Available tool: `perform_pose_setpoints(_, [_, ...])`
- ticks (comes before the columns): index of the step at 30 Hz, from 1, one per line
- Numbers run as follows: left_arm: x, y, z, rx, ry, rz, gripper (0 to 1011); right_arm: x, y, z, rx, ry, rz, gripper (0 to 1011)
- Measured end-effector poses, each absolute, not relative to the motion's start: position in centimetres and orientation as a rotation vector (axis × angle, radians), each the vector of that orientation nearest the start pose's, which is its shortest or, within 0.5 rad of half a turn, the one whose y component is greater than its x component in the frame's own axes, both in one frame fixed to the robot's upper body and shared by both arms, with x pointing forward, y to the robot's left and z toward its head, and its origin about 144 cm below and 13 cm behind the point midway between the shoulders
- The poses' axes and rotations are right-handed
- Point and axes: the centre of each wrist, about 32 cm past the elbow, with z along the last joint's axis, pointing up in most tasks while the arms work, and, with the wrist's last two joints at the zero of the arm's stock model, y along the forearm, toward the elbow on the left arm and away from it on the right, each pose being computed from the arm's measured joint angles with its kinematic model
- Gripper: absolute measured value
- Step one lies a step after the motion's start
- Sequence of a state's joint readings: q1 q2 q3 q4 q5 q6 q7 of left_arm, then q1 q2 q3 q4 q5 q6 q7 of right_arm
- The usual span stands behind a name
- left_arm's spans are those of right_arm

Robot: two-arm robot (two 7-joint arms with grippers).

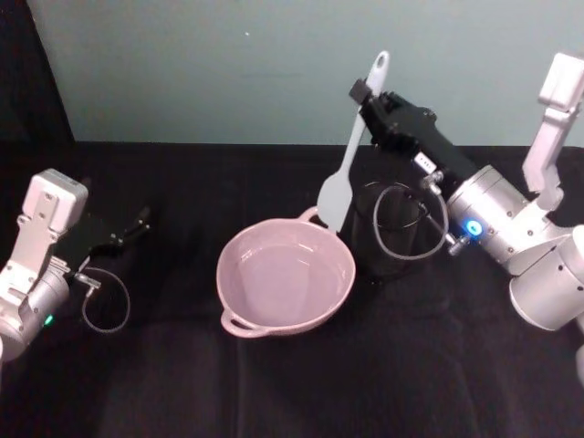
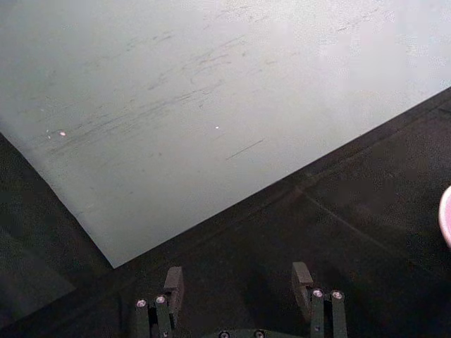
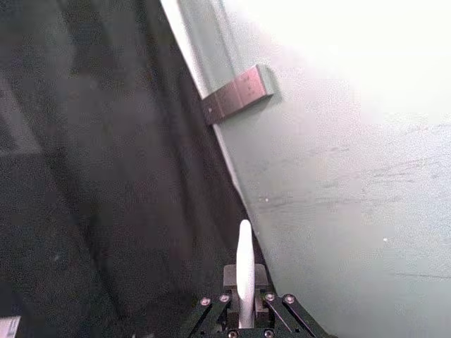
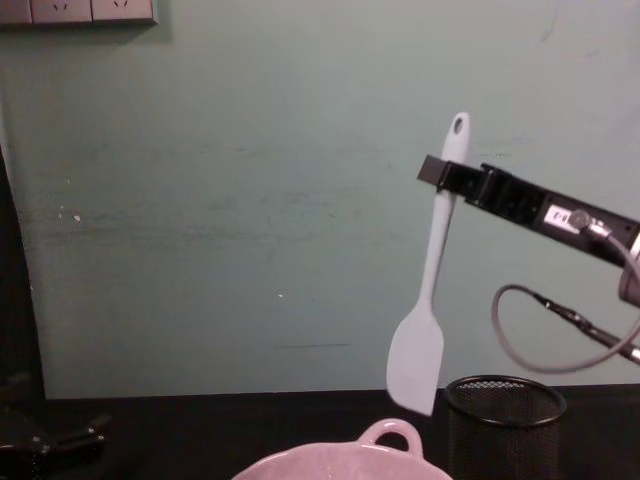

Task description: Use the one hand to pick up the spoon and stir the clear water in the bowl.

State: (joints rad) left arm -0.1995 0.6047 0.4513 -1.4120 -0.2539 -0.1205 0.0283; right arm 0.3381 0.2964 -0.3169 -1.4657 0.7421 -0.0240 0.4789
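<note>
My right gripper (image 1: 362, 91) is shut on the upper handle of the white spoon (image 1: 349, 160), which it holds in the air. The spoon (image 4: 430, 270) hangs nearly upright with its blade down, just above the far rim of the pink bowl (image 1: 301, 321) and beside the mesh cup. The bowl (image 4: 300, 464) sits mid-table with clear water (image 1: 285, 278) in it. In the right wrist view the spoon handle (image 3: 244, 260) sticks out past the right gripper (image 3: 245, 285). My left gripper (image 1: 137, 224) is parked low at the far left, open and with nothing in it (image 2: 236, 278).
A black wire-mesh cup (image 1: 394, 245) stands right of the bowl, under my right forearm; its rim (image 4: 505, 385) is just below and right of the spoon's blade. A grey cable (image 4: 520, 340) loops from the right wrist. A teal wall backs the black-covered table (image 1: 274, 392).
</note>
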Motion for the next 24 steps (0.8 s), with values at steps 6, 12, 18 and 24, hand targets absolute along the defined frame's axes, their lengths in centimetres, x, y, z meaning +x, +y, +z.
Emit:
perform_pose_setpoints(6, [48.9,31.0,114.0,0.304,-0.285,1.248,1011,54.1,-23.3,122.2,0.423,0.133,-0.824,113])
perform_pose_setpoints(12, [48.9,31.0,114.0,0.304,-0.285,1.248,1011,54.7,-24.6,122.7,0.446,0.156,-0.883,114])
perform_pose_setpoints(18, [48.9,31.0,114.0,0.304,-0.285,1.248,1011,55.2,-25.8,122.7,0.449,0.165,-0.936,114])
perform_pose_setpoints(24, [48.9,31.0,114.0,0.304,-0.285,1.248,1011,56.0,-26.8,122.3,0.455,0.171,-0.99,113])
